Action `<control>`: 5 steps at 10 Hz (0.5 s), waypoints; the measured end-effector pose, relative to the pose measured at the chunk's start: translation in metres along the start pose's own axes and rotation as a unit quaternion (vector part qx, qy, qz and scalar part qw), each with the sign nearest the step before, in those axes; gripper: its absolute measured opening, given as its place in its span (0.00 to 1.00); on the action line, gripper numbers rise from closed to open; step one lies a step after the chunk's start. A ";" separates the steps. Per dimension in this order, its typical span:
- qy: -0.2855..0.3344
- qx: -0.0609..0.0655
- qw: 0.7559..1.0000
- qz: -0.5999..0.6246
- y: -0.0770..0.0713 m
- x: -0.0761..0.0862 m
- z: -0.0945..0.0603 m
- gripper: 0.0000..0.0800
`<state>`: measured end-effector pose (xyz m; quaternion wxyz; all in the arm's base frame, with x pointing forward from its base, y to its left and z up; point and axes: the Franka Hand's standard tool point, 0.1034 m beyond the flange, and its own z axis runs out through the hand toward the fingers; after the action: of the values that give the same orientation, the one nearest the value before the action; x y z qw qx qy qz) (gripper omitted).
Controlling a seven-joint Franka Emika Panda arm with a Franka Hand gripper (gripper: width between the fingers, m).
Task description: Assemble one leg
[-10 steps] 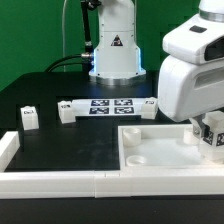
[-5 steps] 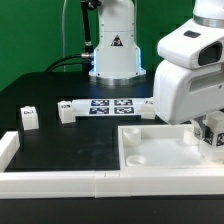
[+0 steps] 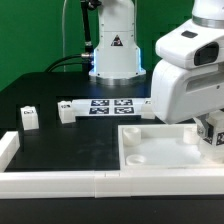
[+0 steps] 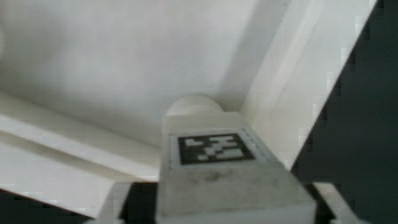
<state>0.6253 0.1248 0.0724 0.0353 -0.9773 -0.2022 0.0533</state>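
Observation:
My gripper [image 3: 209,128] is at the exterior view's right, shut on a white leg [image 3: 216,135] whose black-and-white marker faces outward. It holds the leg over the near right corner of the large flat white panel [image 3: 165,158] with round sockets. In the wrist view the leg [image 4: 217,150] fills the gap between my two fingers [image 4: 121,205], its rounded end pointing at the panel [image 4: 125,60] near the panel's raised edge. Whether the leg touches the panel is hidden.
Two more small white legs [image 3: 28,118] [image 3: 66,110] lie on the black table at the exterior view's left. The marker board [image 3: 112,105] lies behind them, before the robot base [image 3: 116,55]. A white rail [image 3: 60,183] runs along the front edge.
My arm has shifted slightly toward the exterior view's left and my gripper has closed on the leg. Nothing else has moved.

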 end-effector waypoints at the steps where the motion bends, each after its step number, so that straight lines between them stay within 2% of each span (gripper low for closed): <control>1: 0.006 0.003 0.995 0.095 0.001 0.001 0.000 0.37; 2: 0.015 0.002 0.987 0.158 0.001 0.002 0.000 0.37; 5: 0.030 0.003 0.933 0.359 -0.001 0.000 0.000 0.37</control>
<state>0.6249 0.1256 0.0726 0.0225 -0.9857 0.1636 0.0340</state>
